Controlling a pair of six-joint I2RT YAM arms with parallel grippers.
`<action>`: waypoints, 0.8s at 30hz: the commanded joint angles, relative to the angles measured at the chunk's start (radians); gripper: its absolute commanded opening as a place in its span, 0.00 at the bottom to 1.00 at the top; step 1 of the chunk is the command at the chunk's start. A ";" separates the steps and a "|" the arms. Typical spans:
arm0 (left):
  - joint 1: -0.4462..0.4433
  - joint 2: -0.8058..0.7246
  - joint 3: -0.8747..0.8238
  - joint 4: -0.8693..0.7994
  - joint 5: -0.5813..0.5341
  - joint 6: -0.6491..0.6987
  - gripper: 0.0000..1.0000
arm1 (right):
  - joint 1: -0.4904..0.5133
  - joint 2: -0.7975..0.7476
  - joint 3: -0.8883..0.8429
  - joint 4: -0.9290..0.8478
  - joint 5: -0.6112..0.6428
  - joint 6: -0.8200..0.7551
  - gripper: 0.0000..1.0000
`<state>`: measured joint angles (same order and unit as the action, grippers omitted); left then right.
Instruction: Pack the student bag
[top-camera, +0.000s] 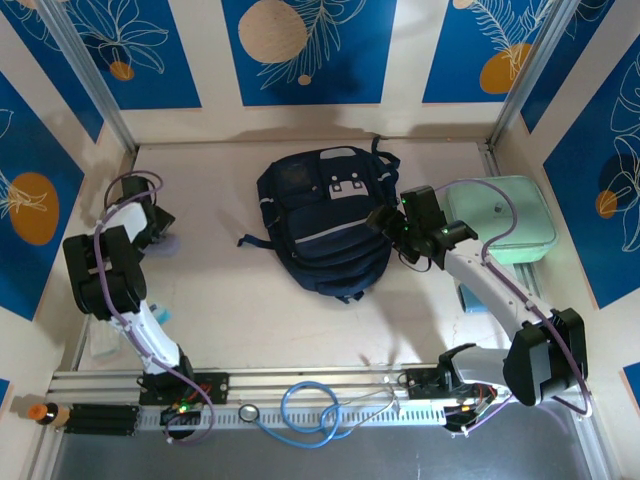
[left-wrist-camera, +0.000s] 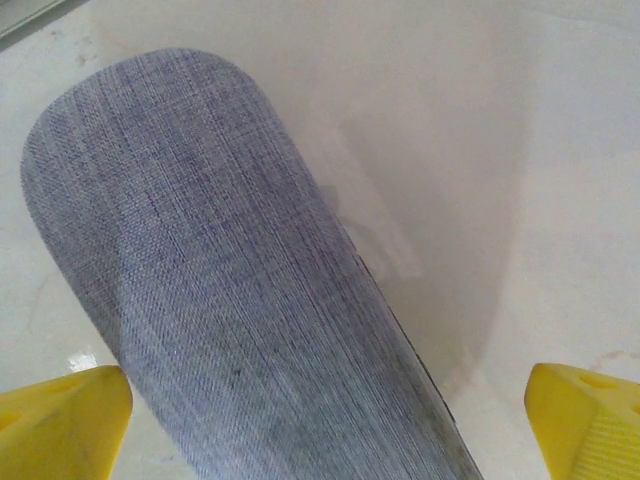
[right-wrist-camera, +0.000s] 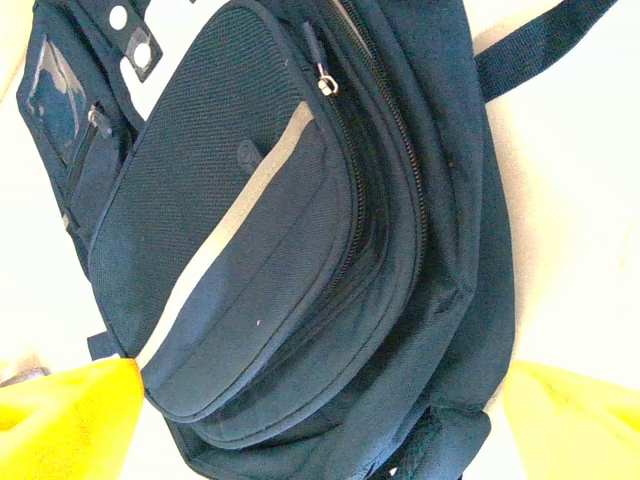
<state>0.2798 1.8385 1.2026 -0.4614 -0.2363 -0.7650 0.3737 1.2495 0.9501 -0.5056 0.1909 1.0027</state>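
Bag (top-camera: 325, 225) is lying flat mid-desk (top-camera: 230, 310), front side up, with a strap (top-camera: 255, 241) trailing to its left. Every zip I am seeing from the right wrist looks closed.

Left fingers (left-wrist-camera: 62, 420) are standing spread wide, well left of the bag. They are straddling a grey woven pouch (left-wrist-camera: 230, 300) without touching it. Right fingers (right-wrist-camera: 70, 420) are also spread and empty, hovering over the bag's right side. Mint case (top-camera: 505, 215) is sitting just right of the bag.

Risks as I am judging them:
- With the bag closed, anything I am carrying over has nowhere to go. A zip needs opening first.
- The limp fabric may be bunching or sliding under a one-sided pull unless the other arm is pinning it.
- The pouch looks smooth and rounded, so a grip near its end may be slipping off.
- The right arm is working between bag and case, so a wide swing could be knocking the case.
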 joint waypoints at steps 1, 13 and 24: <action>0.018 0.049 0.048 -0.029 -0.006 -0.052 1.00 | 0.008 0.005 0.027 0.008 -0.022 0.012 0.92; 0.018 0.097 0.059 -0.067 -0.044 -0.077 0.90 | 0.041 0.019 0.047 0.007 0.006 0.022 0.89; 0.016 0.064 0.000 0.049 0.097 -0.012 0.65 | 0.045 0.029 0.049 0.019 -0.004 0.024 0.89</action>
<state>0.2859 1.9182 1.2331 -0.4480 -0.2195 -0.8028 0.4133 1.2739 0.9707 -0.4881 0.1841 1.0210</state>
